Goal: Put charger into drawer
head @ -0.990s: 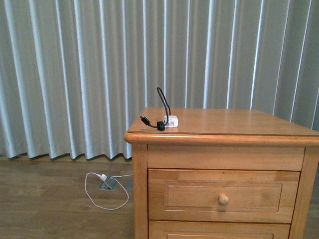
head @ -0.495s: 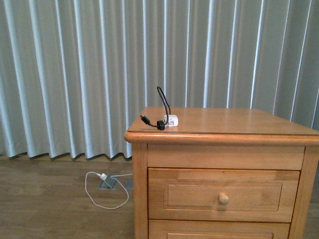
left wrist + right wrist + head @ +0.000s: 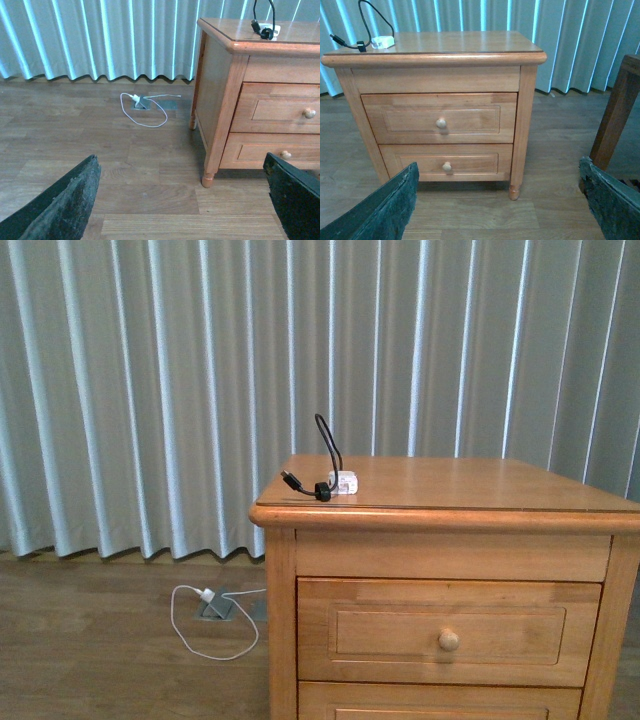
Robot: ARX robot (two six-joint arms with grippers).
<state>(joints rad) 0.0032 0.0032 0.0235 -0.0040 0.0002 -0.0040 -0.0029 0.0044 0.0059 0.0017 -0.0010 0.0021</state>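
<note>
The charger (image 3: pixel 342 483), a small white plug block with a looping black cable, lies on the near left corner of the nightstand top; it also shows as the charger (image 3: pixel 272 30) and the charger (image 3: pixel 382 42). The drawer (image 3: pixel 380 635) is the upper one, shut, with a round knob; it shows too as the drawer (image 3: pixel 277 107) and the drawer (image 3: pixel 470 120). My left gripper (image 3: pixel 182 200) hangs open over the floor, left of the nightstand. Facing the nightstand's front from a distance, my right gripper (image 3: pixel 499 200) is also open and holds nothing. Neither arm shows in the front view.
A white plug with a long thin white cable (image 3: pixel 205 597) lies on the wooden floor by a floor socket (image 3: pixel 215 608). A lower drawer (image 3: pixel 447 162) is shut. A dark wooden post (image 3: pixel 615 115) stands right of the nightstand. Curtains (image 3: pixel 150 390) hang behind.
</note>
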